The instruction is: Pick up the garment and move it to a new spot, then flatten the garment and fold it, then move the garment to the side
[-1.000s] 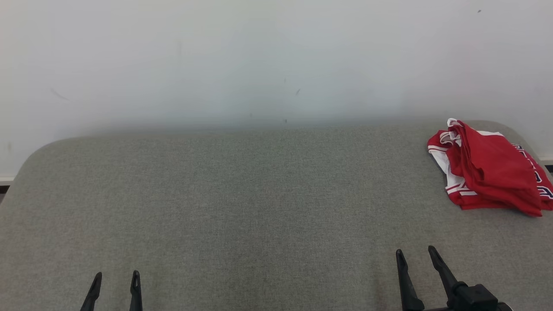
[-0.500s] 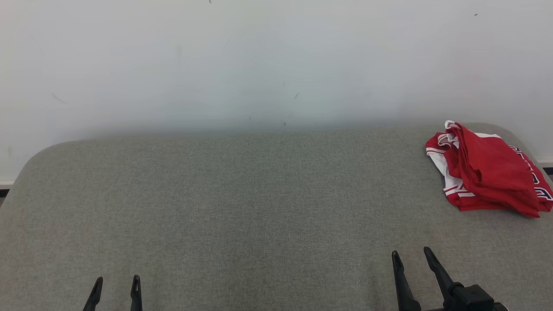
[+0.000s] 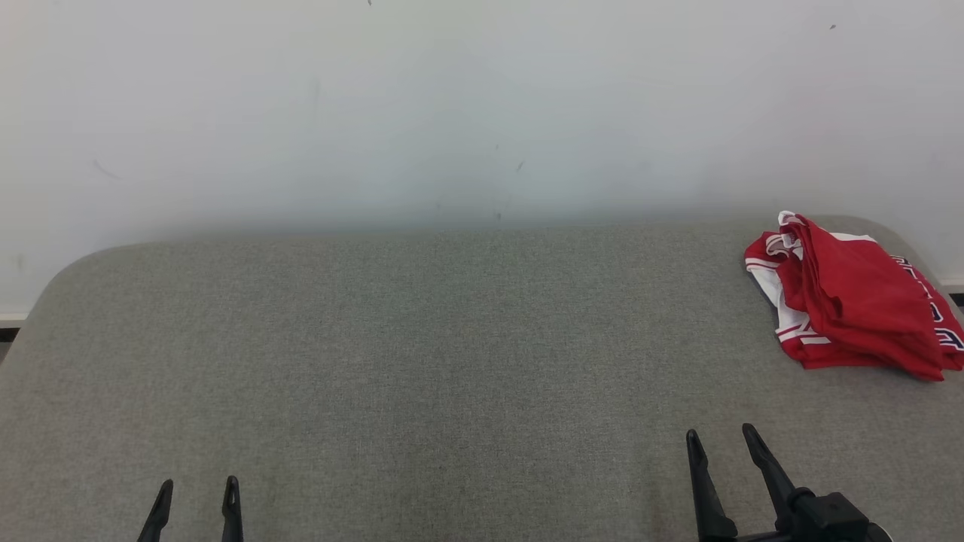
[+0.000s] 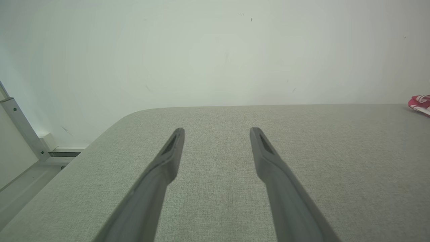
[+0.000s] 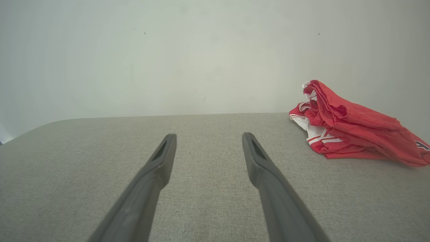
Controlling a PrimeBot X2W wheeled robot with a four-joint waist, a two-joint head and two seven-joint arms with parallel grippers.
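A red garment (image 3: 855, 301) with white trim and dark lettering lies folded at the far right of the grey fabric table (image 3: 452, 354). It also appears at the right of the right wrist view as the garment (image 5: 352, 126), and a sliver of the garment (image 4: 420, 103) pokes in at the right edge of the left wrist view. My right gripper (image 3: 719, 440) hovers open near the front edge, well short of the garment. My left gripper (image 3: 197, 493) is open at the lower left, far from it. Nothing sits between either pair of fingers.
A plain white wall (image 3: 452, 113) rises right behind the table. The table has rounded back corners (image 3: 83, 260). A metal frame and floor strip (image 4: 23, 134) lie beyond the table's left edge in the left wrist view.
The left gripper is still near the bottom edge of the head view. The whole picture shifted a little, so the camera moved. The garment lies as before.
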